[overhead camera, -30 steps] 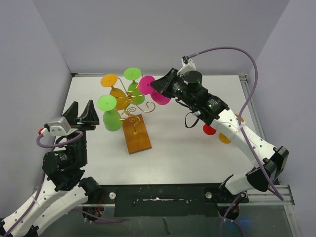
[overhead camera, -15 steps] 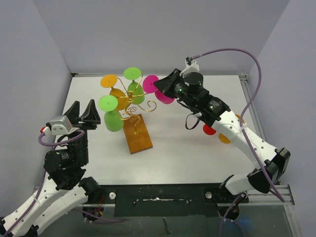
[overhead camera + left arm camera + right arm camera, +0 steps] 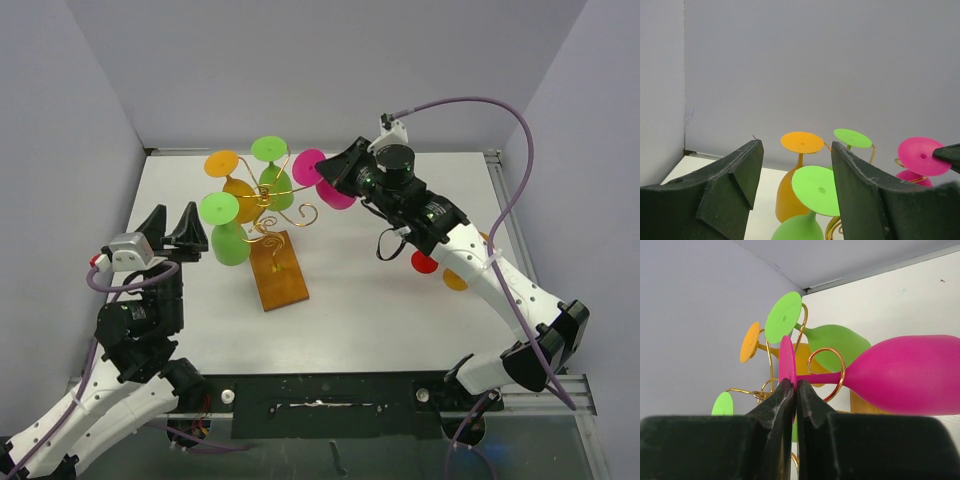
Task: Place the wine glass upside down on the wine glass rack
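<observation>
The wine glass rack (image 3: 275,215) is thin gold wire with spiral arms on a brown wooden base (image 3: 277,271). My right gripper (image 3: 330,172) is shut on the round foot of a pink wine glass (image 3: 312,168). In the right wrist view the pink glass (image 3: 900,374) lies with its stem inside a gold spiral arm (image 3: 827,371), and the fingertips (image 3: 788,390) pinch the foot rim. Two green glasses (image 3: 227,240) and an orange glass (image 3: 238,195) hang upside down on the rack. My left gripper (image 3: 170,230) is open and empty, left of the rack.
A red disc (image 3: 424,262) and an orange disc (image 3: 456,279) lie on the table under the right arm. Grey walls close the left, back and right sides. The left wrist view shows the near green glass (image 3: 812,200) between my open fingers, some way off.
My right gripper has carried the pink glass a little to the right and back. My left gripper has shifted slightly to the right.
</observation>
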Tool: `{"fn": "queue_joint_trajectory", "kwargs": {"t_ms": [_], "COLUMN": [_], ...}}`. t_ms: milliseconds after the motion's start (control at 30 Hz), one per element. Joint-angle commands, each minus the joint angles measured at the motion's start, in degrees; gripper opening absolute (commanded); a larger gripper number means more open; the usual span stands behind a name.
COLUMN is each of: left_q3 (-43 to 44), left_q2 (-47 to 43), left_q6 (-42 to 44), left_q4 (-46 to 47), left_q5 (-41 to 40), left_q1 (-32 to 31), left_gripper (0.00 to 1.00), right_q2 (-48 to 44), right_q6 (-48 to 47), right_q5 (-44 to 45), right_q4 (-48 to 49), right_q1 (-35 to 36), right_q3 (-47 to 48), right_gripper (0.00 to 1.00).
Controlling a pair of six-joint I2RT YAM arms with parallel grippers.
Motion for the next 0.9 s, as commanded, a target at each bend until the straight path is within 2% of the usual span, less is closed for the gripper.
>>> {"fn": "queue_joint_trajectory", "kwargs": {"t_ms": [0, 467, 867], "left_q3": [0.67, 0.02, 0.69], "left_q2": [1.55, 0.23, -0.02], "left_q6": [-0.14, 1.76, 1.77], "left_q4": [2.93, 4.10, 3.01], "left_q5": [0.62, 1.39, 0.29], "left_q1": [-0.08, -0.08, -0.08], "left_gripper": [0.56, 0.56, 0.56], "right_q2": [0.13, 5.52, 7.26], "right_q6": [-1.46, -2.21, -1.99], "right_q5": [1.17, -5.61, -7.78], "right_q4": [3.42, 3.76, 4.07], "right_q1": [-1.56, -4.47, -4.90], "right_q3": [3.35, 7.38, 7.48], "right_gripper": [0.03, 0.11, 0.17]}}
